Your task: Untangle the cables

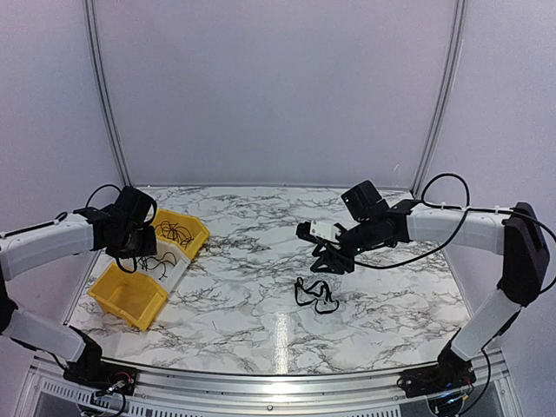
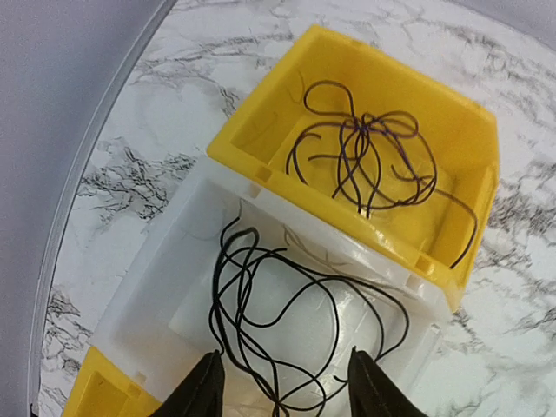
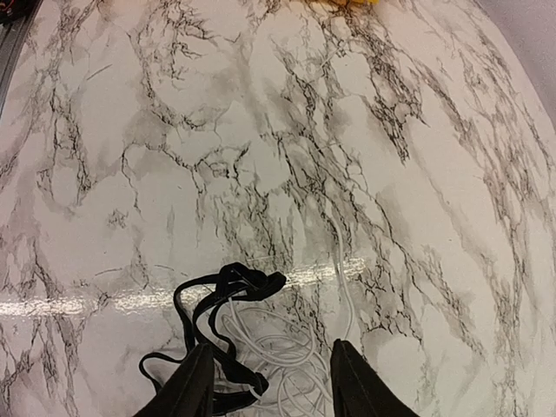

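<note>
One thin black cable (image 2: 261,304) lies in loose loops in the white bin (image 2: 143,287). My left gripper (image 2: 288,393) hangs open just above it, with nothing between the fingers. A second thin black cable (image 2: 373,152) sits coiled in the far yellow bin (image 2: 473,152). On the marble table lies a black cable clump (image 3: 221,291), tangled with a thin white cable (image 3: 291,352). My right gripper (image 3: 274,387) hovers open right over this clump (image 1: 314,295), gripping nothing. In the top view the left gripper (image 1: 139,248) is over the bins and the right gripper (image 1: 334,261) is near the table's middle.
Three bins stand in a row at the left: the far yellow bin (image 1: 200,230), the white bin (image 1: 178,268), and a near yellow bin (image 1: 130,300). White walls surround the marble table (image 1: 261,321). Thick black arm cables loop off both arms.
</note>
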Tool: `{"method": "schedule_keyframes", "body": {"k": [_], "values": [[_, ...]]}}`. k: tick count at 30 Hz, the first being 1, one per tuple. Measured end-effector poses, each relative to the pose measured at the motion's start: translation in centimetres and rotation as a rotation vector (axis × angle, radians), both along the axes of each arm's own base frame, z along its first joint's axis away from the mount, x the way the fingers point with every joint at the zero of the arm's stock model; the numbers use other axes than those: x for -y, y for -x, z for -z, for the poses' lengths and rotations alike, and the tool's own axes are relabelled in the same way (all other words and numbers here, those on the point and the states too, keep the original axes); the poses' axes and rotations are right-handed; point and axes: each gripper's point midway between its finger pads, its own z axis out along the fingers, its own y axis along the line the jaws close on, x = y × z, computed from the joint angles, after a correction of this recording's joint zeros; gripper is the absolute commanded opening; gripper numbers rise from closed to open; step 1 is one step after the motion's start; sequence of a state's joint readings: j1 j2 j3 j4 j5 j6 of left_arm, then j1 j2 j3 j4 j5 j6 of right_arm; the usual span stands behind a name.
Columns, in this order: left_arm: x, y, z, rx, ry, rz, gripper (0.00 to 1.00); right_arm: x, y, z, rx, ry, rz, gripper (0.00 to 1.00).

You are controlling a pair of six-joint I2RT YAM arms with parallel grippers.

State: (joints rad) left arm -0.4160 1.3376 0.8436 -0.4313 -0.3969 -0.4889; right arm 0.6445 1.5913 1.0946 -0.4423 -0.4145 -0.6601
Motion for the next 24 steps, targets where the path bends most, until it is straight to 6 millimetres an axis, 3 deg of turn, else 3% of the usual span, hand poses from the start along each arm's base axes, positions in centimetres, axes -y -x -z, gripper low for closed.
{"method": "schedule_keyframes", "body": {"k": [4,7,10,14,15,17,18,24], "values": [[-0.7,0.1,-5.4,0.121,0.016,-0.019,0.58,-0.3,0.3,0.1,0.001,0.005,-0.010,0.47],[-1.1,0.1,-7.7,0.179,0.017,-0.026,0.55,-0.6,0.8,0.1,-0.001,0.006,-0.022,0.47],[-1.2,-0.1,-7.0,0.148,-0.008,-0.027,0.50,-0.7,0.9,0.1,-0.001,0.006,-0.027,0.47],[-1.6,-0.4,-4.3,0.065,-0.058,-0.046,0.38,-0.7,0.9,0.1,-0.001,0.006,-0.027,0.47],[-1.9,-0.4,-3.8,0.047,-0.066,-0.056,0.31,-0.7,0.9,0.1,-0.001,0.006,-0.027,0.47],[-2.6,-0.5,-3.0,0.023,-0.074,-0.079,0.06,-0.7,0.9,0.1,-0.001,0.006,-0.026,0.47],[-2.9,-0.6,-2.7,0.012,-0.074,-0.088,0.00,-0.7,0.9,0.1,-0.001,0.006,-0.026,0.46],[-3.4,-1.1,-1.9,0.002,-0.061,-0.115,0.00,-0.7,0.9,0.1,0.000,0.007,-0.026,0.46]]}}
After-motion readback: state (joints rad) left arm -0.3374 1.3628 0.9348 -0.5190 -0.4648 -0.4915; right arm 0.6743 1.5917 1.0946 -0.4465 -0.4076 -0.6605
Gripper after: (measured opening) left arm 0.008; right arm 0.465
